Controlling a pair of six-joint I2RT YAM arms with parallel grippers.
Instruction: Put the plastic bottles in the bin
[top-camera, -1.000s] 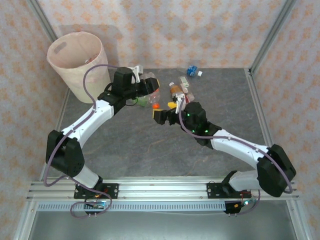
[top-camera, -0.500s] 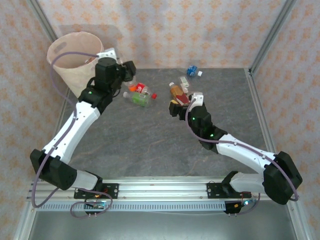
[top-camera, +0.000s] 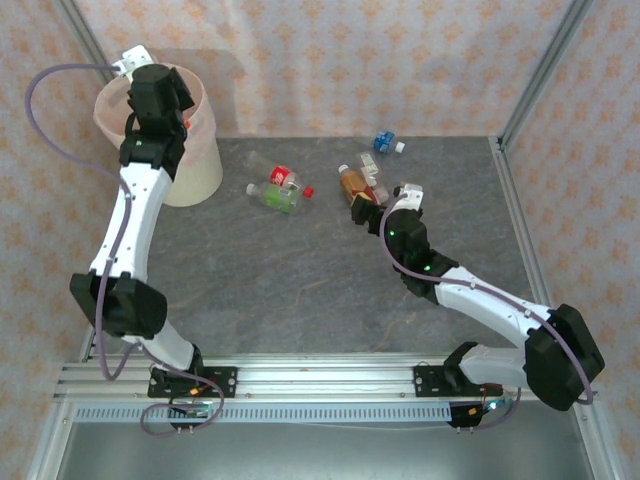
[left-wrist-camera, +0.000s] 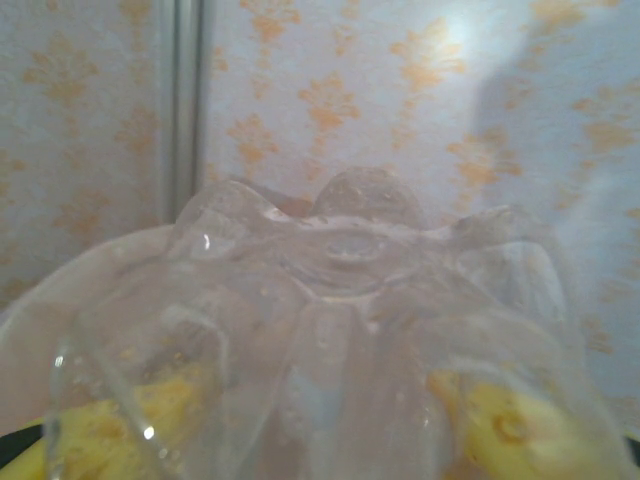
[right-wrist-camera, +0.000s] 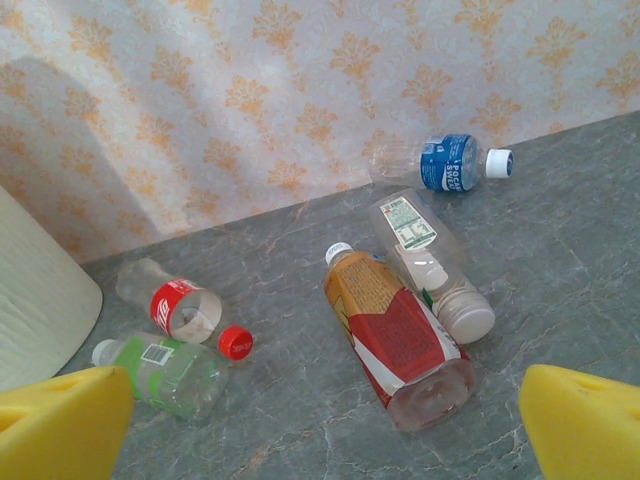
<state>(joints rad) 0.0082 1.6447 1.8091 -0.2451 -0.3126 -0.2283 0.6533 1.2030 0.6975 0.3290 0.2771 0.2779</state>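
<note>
Far left, over the bin (top-camera: 205, 165): left gripper (left-wrist-camera: 300, 435) clamped on a clear bottle (left-wrist-camera: 350, 250). Mid-table, lying side by side: red-label bottle (right-wrist-camera: 178, 305), green bottle (right-wrist-camera: 170, 372). Further right: orange-label bottle (right-wrist-camera: 400, 340), white-label bottle (right-wrist-camera: 425, 255), blue-label bottle (right-wrist-camera: 450, 163). Near these, right gripper (right-wrist-camera: 320, 425), pads wide apart, empty.

Cream bin (top-camera: 205, 160) upright, clear bottle (left-wrist-camera: 340, 320) held above, other bottles (right-wrist-camera: 400, 335) scattered

Enclosure from above. Walls (top-camera: 400, 60): pale pink paper with a repeating orange floral motif. Table (top-camera: 300, 290): dark grey, marbled with fine pale veins. Metal posts (top-camera: 541, 70) slant along the corners; a ribbed metal rail (top-camera: 320, 372) spans the near edge. Lighting even, shadows soft.
</note>
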